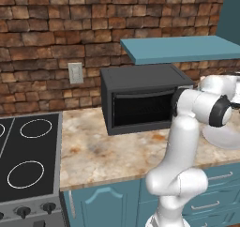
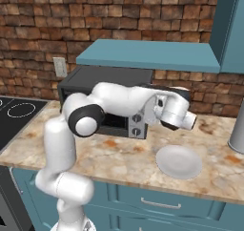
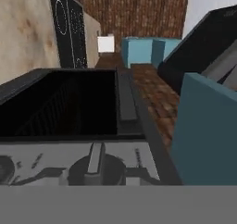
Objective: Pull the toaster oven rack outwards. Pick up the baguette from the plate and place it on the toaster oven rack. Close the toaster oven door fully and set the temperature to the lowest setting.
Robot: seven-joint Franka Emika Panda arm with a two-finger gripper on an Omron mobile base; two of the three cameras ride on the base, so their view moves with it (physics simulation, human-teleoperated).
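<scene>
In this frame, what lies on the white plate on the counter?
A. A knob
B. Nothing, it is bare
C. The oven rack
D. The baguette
B: in the right base view the plate sits bare on the counter, right of the toaster oven.

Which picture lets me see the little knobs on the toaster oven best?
The hand view. One knob sits big and close at the bottom, its ridge clear, on the grey panel of the toaster oven. The right base view shows two small knobs beside the arm. In the left base view the arm covers that side.
</scene>
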